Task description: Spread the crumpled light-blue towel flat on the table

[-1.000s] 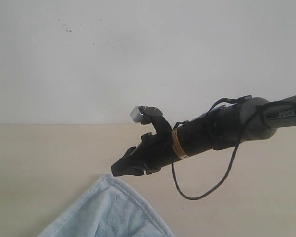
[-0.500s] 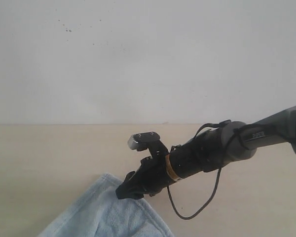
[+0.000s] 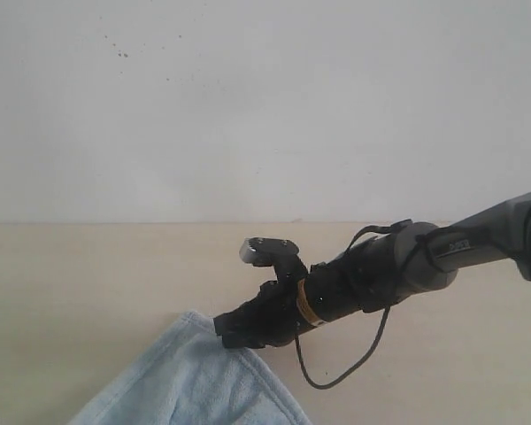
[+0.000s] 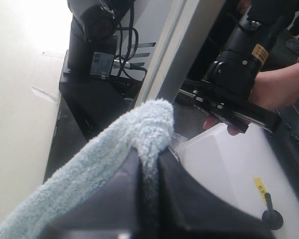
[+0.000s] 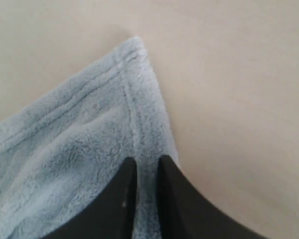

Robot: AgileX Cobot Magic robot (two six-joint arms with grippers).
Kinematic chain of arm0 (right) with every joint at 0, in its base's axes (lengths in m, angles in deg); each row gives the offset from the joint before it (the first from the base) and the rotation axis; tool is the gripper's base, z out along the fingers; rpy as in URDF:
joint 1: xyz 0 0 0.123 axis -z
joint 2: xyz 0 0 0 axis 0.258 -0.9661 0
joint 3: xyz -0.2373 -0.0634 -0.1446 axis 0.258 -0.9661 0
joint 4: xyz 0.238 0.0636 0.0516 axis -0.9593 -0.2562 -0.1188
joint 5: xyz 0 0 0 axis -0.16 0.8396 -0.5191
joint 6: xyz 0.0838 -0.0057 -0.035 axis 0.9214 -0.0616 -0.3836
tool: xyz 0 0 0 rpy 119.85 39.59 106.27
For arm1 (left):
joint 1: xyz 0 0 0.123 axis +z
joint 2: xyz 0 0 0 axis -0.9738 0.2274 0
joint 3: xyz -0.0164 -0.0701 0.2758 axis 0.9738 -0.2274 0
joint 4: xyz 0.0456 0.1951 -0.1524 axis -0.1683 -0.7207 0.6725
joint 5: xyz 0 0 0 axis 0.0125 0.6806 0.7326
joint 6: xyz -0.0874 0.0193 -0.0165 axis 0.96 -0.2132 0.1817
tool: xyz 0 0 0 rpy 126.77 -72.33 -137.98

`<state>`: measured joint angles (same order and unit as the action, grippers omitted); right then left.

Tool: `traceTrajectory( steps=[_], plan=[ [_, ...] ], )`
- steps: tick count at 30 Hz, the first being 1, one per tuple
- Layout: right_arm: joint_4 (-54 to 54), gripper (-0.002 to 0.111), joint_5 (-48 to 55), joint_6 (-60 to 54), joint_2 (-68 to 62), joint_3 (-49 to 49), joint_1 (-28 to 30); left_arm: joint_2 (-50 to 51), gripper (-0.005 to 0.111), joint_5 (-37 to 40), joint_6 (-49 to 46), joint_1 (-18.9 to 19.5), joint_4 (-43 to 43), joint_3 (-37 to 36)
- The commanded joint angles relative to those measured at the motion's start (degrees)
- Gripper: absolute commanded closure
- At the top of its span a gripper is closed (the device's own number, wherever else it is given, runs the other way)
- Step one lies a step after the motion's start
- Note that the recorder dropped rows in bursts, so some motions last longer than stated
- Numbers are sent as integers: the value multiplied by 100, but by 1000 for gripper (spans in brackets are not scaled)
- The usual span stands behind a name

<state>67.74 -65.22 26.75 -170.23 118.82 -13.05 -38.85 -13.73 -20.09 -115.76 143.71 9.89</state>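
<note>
The towel [image 3: 195,376] lies on the table [image 3: 71,283] at the lower edge of the exterior view. One hemmed corner points toward the wall [image 3: 265,106]; the rest is cut off by the frame, so its overall lay cannot be determined.

The right gripper [image 3: 233,332] rests on the hem just beside that corner. In the right wrist view its jaws stand almost together, with only a narrow slit over the hem. Whether any cloth is pinched cannot be determined.

The left gripper [image 4: 149,157] is outside the exterior view. Its wrist view shows the jaws closed on a raised fold of the towel [image 4: 114,144], which hides the fingertips.

Behind the fold are a black robot base [image 4: 94,55] and a person's hand [image 4: 279,87] holding a black device [image 4: 234,79], partly out of frame.
</note>
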Motion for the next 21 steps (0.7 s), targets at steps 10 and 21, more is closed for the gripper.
traceTrajectory(
  steps=[10, 21],
  plan=[
    [69, 94, 389, 338, 297, -911, 557, -34, 103, 25, -31, -28, 164, -8],
    [69, 93, 73, 588, 1131, -911, 1373, -34, 103, 25, -98, -28, 164, -8]
  ],
)
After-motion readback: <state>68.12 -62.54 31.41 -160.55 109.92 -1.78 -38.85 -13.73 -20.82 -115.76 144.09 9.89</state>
